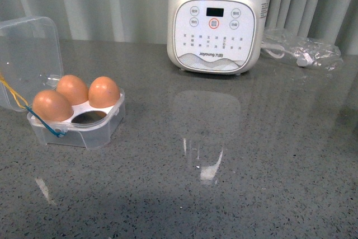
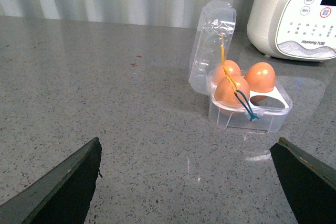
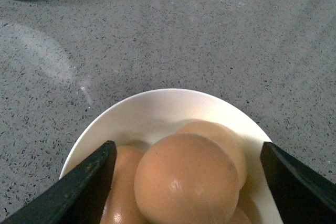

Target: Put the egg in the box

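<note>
The box (image 1: 84,130) stands at the table's left with its clear lid (image 1: 28,54) swung open. Three orange-brown eggs (image 1: 72,89) fill three cells, and the near right cell (image 1: 89,117) is empty. The left wrist view shows the same box (image 2: 262,116) ahead of my open left gripper (image 2: 189,182), which hangs over bare table. My right gripper (image 3: 186,147) is open, with its fingers on either side of the topmost egg (image 3: 186,187) in a white bowl (image 3: 157,98). More eggs lie beside and under that egg. A dark part of my right arm shows at the right edge of the front view, but the bowl does not.
A white Joyoung appliance (image 1: 215,23) stands at the back centre. A clear plastic bag with a white cable (image 1: 302,51) lies to its right. Curtains hang behind the grey speckled table (image 1: 251,155).
</note>
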Robot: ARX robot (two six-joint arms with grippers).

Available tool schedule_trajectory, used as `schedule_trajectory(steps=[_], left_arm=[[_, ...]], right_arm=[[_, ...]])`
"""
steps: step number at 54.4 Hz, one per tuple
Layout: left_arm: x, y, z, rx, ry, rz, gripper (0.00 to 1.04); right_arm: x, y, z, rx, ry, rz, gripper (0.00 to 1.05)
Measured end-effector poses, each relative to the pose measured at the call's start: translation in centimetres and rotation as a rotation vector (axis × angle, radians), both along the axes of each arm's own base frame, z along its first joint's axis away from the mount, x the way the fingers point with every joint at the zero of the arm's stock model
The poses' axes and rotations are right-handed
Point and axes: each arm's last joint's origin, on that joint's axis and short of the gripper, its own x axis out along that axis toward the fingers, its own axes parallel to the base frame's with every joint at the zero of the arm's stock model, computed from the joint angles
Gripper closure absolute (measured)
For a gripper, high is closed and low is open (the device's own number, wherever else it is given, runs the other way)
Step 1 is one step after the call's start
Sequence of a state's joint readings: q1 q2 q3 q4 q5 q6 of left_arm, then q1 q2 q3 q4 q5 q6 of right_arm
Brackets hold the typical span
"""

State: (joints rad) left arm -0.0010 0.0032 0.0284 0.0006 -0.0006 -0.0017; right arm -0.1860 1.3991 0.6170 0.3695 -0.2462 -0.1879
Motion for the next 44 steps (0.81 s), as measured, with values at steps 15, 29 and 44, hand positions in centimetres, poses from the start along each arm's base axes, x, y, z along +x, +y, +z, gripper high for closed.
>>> schedule_trajectory(steps=[15,29,44], left_arm=[[0.0,0.0,0.0,0.000,0.000,0.000,0.07],[0.0,0.0,0.0,0.000,0.000,0.000,0.07],[0.0,0.0,0.0,0.000,0.000,0.000,0.07]], right_arm=[[0.0,0.0,0.0,0.003,-0.002,0.005,0.62],[-0.6,0.5,1.2,0.018,-0.031,0.022,0.62],[-0.5,3.0,4.6,0.068,-0.122,0.117,0.62]])
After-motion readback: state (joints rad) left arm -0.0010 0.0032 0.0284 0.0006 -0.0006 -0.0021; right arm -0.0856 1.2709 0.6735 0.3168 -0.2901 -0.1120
